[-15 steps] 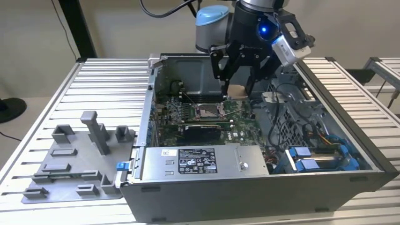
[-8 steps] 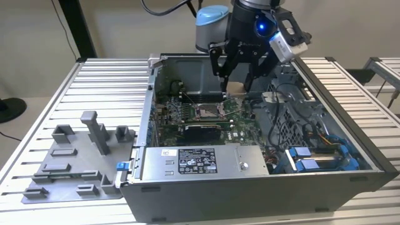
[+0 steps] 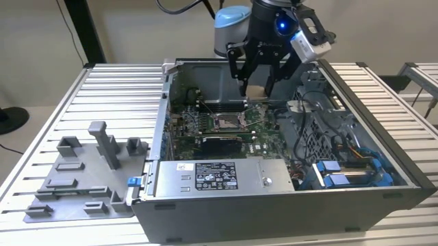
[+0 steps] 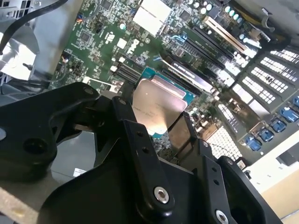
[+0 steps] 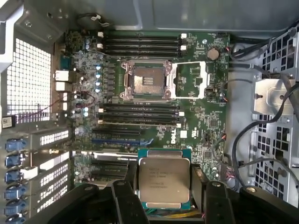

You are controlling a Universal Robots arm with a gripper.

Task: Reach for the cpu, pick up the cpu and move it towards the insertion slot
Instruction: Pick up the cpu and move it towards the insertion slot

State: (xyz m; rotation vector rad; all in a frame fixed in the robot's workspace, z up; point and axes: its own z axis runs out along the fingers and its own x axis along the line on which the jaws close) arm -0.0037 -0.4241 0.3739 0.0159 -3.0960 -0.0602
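My gripper (image 3: 257,92) hangs over the open computer case, shut on the cpu (image 5: 164,179), a flat square chip with a silvery top and a green edge. In both wrist views the black fingers (image 4: 140,140) clamp the chip (image 4: 156,105) at two opposite sides. The insertion slot (image 5: 147,80) lies on the green board with its silver frame flipped open beside it and a dark centre bare. In the exterior view the slot (image 3: 226,121) sits below the held chip and a little toward that view's left. The chip hangs above the board, apart from the slot.
The grey computer case (image 3: 370,154) has tall walls around the board. Cables and a blue-tabbed drive bay (image 3: 349,171) fill the exterior view's right side. Black memory slots (image 5: 140,44) flank the socket. A grey fixture plate (image 3: 75,184) with blocks lies on the slatted table at the left.
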